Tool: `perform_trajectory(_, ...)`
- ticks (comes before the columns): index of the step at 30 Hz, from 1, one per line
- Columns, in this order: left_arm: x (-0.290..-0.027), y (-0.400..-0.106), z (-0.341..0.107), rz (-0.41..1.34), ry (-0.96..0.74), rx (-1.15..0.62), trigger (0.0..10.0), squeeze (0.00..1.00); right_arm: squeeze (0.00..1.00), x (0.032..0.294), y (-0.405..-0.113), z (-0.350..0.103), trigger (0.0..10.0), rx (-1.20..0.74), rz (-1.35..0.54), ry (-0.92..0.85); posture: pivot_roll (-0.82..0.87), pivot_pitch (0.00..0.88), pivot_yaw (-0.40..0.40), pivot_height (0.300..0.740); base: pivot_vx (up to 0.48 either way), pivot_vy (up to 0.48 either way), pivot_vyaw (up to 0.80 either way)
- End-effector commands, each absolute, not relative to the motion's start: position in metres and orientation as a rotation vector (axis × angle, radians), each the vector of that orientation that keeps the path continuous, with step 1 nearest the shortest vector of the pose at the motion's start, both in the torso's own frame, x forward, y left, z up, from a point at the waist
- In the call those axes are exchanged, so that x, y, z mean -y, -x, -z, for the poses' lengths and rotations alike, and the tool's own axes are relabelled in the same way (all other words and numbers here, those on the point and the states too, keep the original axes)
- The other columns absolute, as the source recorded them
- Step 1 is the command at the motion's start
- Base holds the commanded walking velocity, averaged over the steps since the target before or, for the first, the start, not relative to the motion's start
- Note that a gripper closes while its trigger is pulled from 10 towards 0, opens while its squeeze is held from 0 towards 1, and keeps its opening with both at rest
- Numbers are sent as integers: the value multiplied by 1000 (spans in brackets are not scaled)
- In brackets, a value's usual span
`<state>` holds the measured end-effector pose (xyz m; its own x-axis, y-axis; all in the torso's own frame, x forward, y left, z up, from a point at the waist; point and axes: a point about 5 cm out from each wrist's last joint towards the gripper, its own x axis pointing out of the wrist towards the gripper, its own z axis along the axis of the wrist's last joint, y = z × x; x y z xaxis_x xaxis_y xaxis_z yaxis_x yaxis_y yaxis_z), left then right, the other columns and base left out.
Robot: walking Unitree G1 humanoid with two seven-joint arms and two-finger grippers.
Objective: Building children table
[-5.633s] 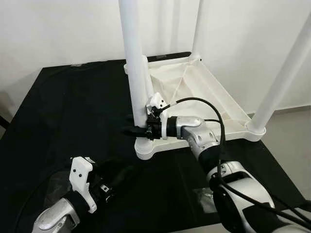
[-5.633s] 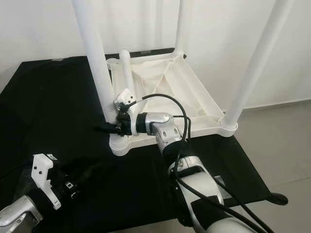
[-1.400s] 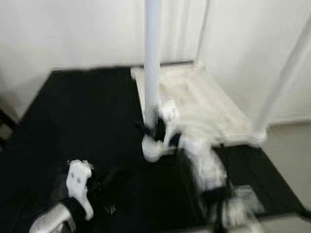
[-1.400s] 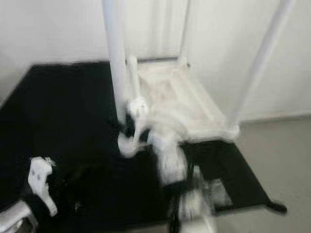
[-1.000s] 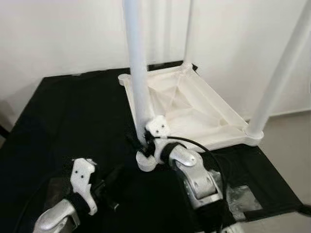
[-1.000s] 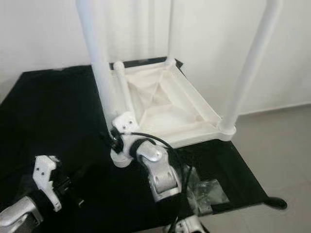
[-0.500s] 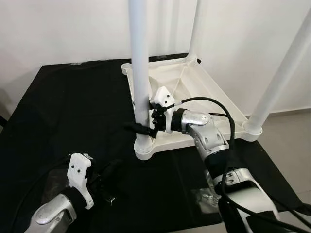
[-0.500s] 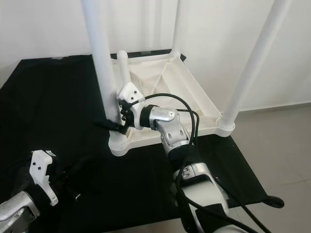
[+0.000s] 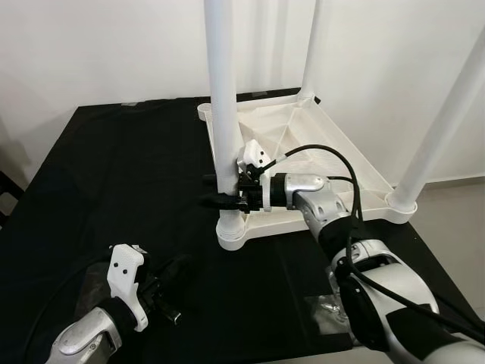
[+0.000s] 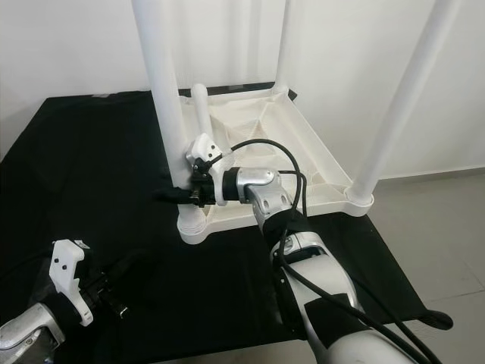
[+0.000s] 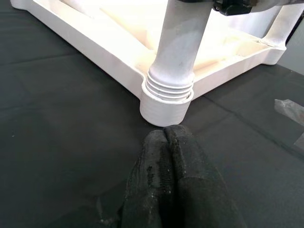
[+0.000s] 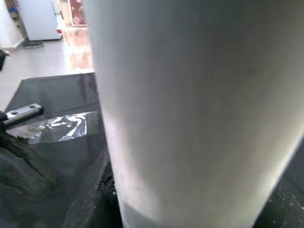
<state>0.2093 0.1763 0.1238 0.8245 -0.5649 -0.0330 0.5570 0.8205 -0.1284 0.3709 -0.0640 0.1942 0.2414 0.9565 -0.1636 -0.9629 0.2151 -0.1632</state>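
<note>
While right claw (image 9: pixel 221 200) clamps smooth white leg (image 9: pixel 224 91), left claw (image 11: pixel 167 142) pressed together.

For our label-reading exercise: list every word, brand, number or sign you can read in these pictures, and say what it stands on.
None can be read: the upturned white table, its legs and the black cloth bear no print.
The crinkled clear bag shows no legible text.

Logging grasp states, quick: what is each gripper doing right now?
Left gripper: shut, empty, near the corner socket.
Right gripper: shut on the near table leg.
</note>
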Motion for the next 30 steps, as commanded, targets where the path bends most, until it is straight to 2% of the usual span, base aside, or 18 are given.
perform_trajectory(1,-177,-207,-123,603,104,-85,10000,0,0,76,-368,-166,0,-148,-1256,329,39,79,5,740,0,0,0)
perform_trajectory(3,-177,-205,-125,611,108,-87,10000,0,0,82,-357,-133,0,-282,-1078,314,31,91,5,740,0,0,0)
perform_trajectory(5,-177,-205,-125,612,109,-87,10000,0,0,83,-354,-125,0,-314,-1034,310,31,91,5,740,0,0,0)
perform_trajectory(6,-178,-204,-126,617,109,-90,10000,0,0,73,-338,-112,0,-304,-792,239,14,113,20,740,0,0,0)
perform_trajectory(8,-178,-205,-126,635,106,-104,10000,0,0,56,-294,-103,0,-330,-593,93,3,117,29,740,0,0,0)
perform_trajectory(11,-179,-205,-126,643,102,-110,10000,0,0,47,-289,-118,0,-239,-622,138,-12,108,41,740,0,0,0)
perform_trajectory(15,-177,-205,-125,663,107,-115,10000,0,0,48,-304,-121,0,-198,-618,183,-10,101,43,740,0,0,0)
perform_trajectory(16,-176,-206,-125,675,109,-120,10000,0,0,49,-310,-121,6706,-202,-610,192,-5,100,40,740,0,0,0)
perform_trajectory(17,-175,-205,-125,686,111,-123,10000,0,0,50,-316,-121,9725,-205,-607,207,-3,99,41,740,0,0,0)
perform_trajectory(20,-174,-204,-125,695,113,-125,10000,0,0,51,-321,-123,10000,-201,-621,223,-4,95,41,740,0,0,0)
perform_trajectory(21,-173,-204,-125,707,115,-126,10000,0,922,52,-327,-126,10000,-193,-644,214,0,94,38,740,0,0,0)
perform_trajectory(22,-173,-204,-125,707,115,-126,10000,0,922,52,-327,-126,10000,-193,-644,214,0,94,38,740,0,0,0)
perform_trajectory(23,-172,-203,-124,725,117,-130,10000,0,1000,53,-333,-133,10000,-181,-697,213,5,89,35,740,0,0,0)
perform_trajectory(26,-170,-201,-124,761,125,-138,10000,0,1000,56,-347,-152,10000,-129,-824,169,6,84,30,740,0,0,0)
perform_trajectory(27,-170,-200,-124,778,129,-140,10000,0,761,58,-353,-159,10000,-106,-915,178,6,77,23,740,0,0,0)
perform_trajectory(28,-169,-199,-123,801,124,-147,10000,0,0,62,-353,-170,10000,-73,-979,186,7,72,19,740,0,0,0)
perform_trajectory(30,-169,-198,-123,816,120,-151,10000,0,0,64,-352,-176,10000,-54,-1017,196,7,72,19,740,0,0,0)
